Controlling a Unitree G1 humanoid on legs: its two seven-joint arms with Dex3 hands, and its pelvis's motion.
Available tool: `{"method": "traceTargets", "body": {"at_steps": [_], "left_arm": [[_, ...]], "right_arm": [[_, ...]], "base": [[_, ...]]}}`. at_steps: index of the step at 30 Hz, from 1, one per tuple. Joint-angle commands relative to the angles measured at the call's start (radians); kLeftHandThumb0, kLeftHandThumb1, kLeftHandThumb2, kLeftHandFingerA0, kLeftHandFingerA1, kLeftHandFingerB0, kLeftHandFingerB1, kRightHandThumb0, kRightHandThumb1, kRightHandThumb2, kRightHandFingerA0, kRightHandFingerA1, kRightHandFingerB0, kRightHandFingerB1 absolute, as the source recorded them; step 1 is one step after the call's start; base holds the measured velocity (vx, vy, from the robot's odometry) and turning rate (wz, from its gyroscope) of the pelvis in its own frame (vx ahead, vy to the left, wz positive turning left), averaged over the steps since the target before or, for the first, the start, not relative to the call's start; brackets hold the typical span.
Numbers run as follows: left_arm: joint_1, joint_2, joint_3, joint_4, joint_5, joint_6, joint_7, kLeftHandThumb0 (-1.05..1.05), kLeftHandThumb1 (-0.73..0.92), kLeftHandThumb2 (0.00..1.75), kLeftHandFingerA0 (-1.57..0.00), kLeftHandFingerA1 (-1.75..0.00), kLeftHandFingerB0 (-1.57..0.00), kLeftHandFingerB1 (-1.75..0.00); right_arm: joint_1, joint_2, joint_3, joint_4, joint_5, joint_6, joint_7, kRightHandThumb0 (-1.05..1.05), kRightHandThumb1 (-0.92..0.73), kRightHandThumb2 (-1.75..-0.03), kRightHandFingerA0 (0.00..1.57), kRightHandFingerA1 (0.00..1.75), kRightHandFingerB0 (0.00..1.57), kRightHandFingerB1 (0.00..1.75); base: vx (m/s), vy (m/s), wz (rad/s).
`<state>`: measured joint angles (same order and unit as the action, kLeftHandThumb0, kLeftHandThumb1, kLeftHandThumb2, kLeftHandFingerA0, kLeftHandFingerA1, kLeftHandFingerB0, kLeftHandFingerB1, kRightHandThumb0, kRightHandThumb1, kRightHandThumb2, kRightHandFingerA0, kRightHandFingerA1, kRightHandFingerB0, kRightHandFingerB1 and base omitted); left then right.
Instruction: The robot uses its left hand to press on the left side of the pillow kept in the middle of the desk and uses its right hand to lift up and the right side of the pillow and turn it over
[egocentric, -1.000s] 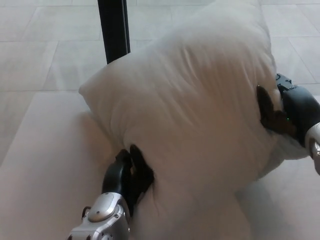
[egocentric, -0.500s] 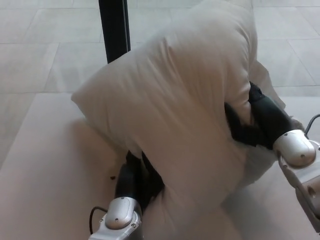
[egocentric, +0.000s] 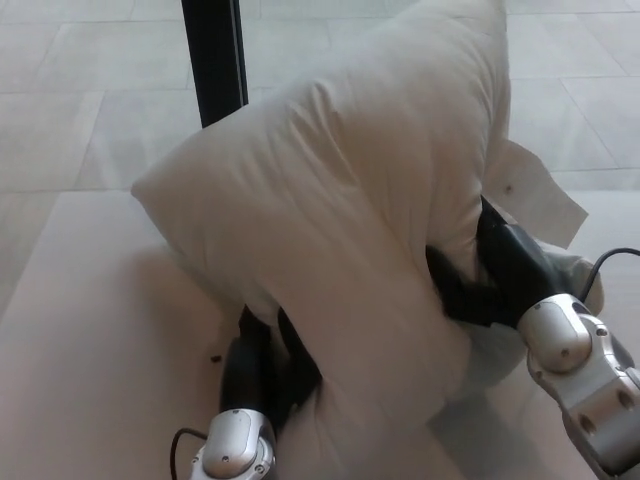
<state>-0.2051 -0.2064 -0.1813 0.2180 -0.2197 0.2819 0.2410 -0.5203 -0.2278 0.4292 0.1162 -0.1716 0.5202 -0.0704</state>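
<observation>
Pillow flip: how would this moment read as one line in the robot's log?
stage: mid-flip | pillow: right side raised, tilted | left hand: pressing its lower left edge | right hand: gripping its right side | desk: pillow partly resting

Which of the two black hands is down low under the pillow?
The left hand, at the pillow's bottom edge near the desk. The right hand sits higher, pushed into the raised side.

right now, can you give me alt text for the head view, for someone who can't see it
A large white pillow stands tipped up on a pale desk, the robot's black right hand gripping its right side and left hand pressed at its lower edge. A black post rises behind.
</observation>
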Motion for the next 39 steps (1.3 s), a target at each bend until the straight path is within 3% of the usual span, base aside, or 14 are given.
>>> {"method": "traceTargets", "body": {"at_steps": [1,4,5,18,19,21,23,24,25,27,32,33,34,39], "left_arm": [[0.174,-0.314,-0.142,0.226,-0.078,0.028,-0.080,-1.05,0.72,1.11,-0.04,-0.38,0.00,-0.13],[0.175,-0.313,-0.144,0.231,-0.081,0.023,-0.083,-1.05,0.70,1.10,-0.13,-0.43,0.00,-0.11],[0.185,-0.316,-0.150,0.234,-0.082,0.013,-0.085,-1.05,0.71,1.10,-0.03,-0.35,0.00,-0.11],[0.161,-0.308,-0.153,0.256,-0.086,-0.011,-0.076,-1.02,0.70,1.10,-0.08,-0.34,0.00,-0.13],[0.163,-0.306,-0.155,0.259,-0.087,-0.017,-0.081,-1.05,0.73,1.10,-0.09,-0.36,0.00,-0.10],[0.162,-0.302,-0.160,0.265,-0.087,-0.028,-0.091,-1.05,0.72,1.09,-0.05,-0.35,0.00,-0.10],[0.156,-0.300,-0.161,0.279,-0.089,-0.019,-0.103,-1.05,0.71,1.08,-0.06,-0.42,0.00,-0.10],[0.148,-0.304,-0.161,0.291,-0.086,-0.019,-0.101,-0.96,0.66,0.98,-0.03,-0.44,0.00,0.00],[0.147,-0.298,-0.169,0.288,-0.083,-0.017,-0.106,-0.93,0.64,0.97,-0.03,-0.41,0.00,0.00],[0.147,-0.281,-0.197,0.293,-0.065,-0.034,-0.128,-0.95,0.64,1.00,-0.02,-0.35,0.00,0.00],[0.129,-0.200,-0.308,0.204,0.071,0.001,-0.006,-0.82,0.88,0.68,-0.22,-0.57,0.00,0.00],[0.136,-0.163,-0.327,0.181,0.108,-0.044,0.000,-0.74,0.91,0.67,-0.18,-0.57,0.00,0.00],[0.132,-0.154,-0.322,0.180,0.119,-0.059,0.012,-0.69,0.91,0.67,-0.13,-0.57,0.00,-0.11],[0.140,-0.066,-0.029,0.032,-0.080,-0.046,0.009,-0.77,0.68,0.94,-0.09,-0.60,0.00,-0.03]], "right_arm": [[0.148,0.251,0.462,0.107,0.066,-0.043,0.385,-0.71,-0.59,-0.58,0.37,0.73,0.28,0.46],[0.146,0.257,0.461,0.117,0.075,-0.050,0.402,-0.77,-0.47,-0.89,0.42,0.76,0.25,0.55],[0.148,0.258,0.460,0.111,0.086,-0.036,0.411,-0.74,-0.60,-0.58,0.37,0.81,0.30,0.50],[0.115,0.253,0.459,0.121,0.086,-0.030,0.477,-0.77,-0.60,-0.59,0.63,0.98,0.42,0.48],[0.112,0.256,0.454,0.128,0.093,-0.016,0.487,-0.80,-0.49,-0.94,0.88,1.30,0.47,0.56],[0.109,0.262,0.446,0.138,0.102,0.004,0.499,-0.66,-0.42,-0.93,1.21,1.42,0.49,0.60],[0.110,0.257,0.439,0.148,0.106,0.008,0.513,-0.73,-0.53,-0.63,0.90,1.71,0.55,0.47],[0.114,0.247,0.433,0.135,0.110,0.012,0.511,-0.64,-0.42,-0.92,1.26,1.44,0.47,0.61],[0.117,0.234,0.433,0.119,0.102,-0.010,0.503,-0.76,-0.49,-0.95,0.67,1.10,0.41,0.58],[0.144,0.213,0.398,0.098,0.102,-0.058,0.462,-0.81,-0.52,-0.96,0.29,0.65,0.36,0.56],[0.225,0.238,0.128,0.018,0.259,-0.060,0.371,-0.79,-0.64,-0.60,0.63,1.02,0.39,0.45],[0.228,0.260,0.051,-0.014,0.291,-0.013,0.327,-0.78,-0.48,-0.93,0.65,0.84,0.37,0.54],[0.230,0.266,0.020,-0.029,0.300,-0.003,0.308,-0.83,-0.63,-0.60,0.69,0.90,0.46,0.42],[0.117,0.184,-0.454,-0.160,0.459,0.090,0.235,-0.70,-0.65,-0.61,0.36,0.49,0.40,0.34]], "base": [[0.00,0.000,0.00],[0.00,0.000,0.00],[0.00,0.000,0.00],[0.00,0.000,0.00],[0.00,0.000,0.00],[0.00,0.000,0.00],[0.00,0.000,0.00],[0.00,0.000,0.00],[0.00,0.000,0.00],[0.00,0.000,0.00],[0.00,0.000,0.00],[0.00,0.000,0.00],[0.00,0.000,0.00],[0.00,0.000,0.00]]}}
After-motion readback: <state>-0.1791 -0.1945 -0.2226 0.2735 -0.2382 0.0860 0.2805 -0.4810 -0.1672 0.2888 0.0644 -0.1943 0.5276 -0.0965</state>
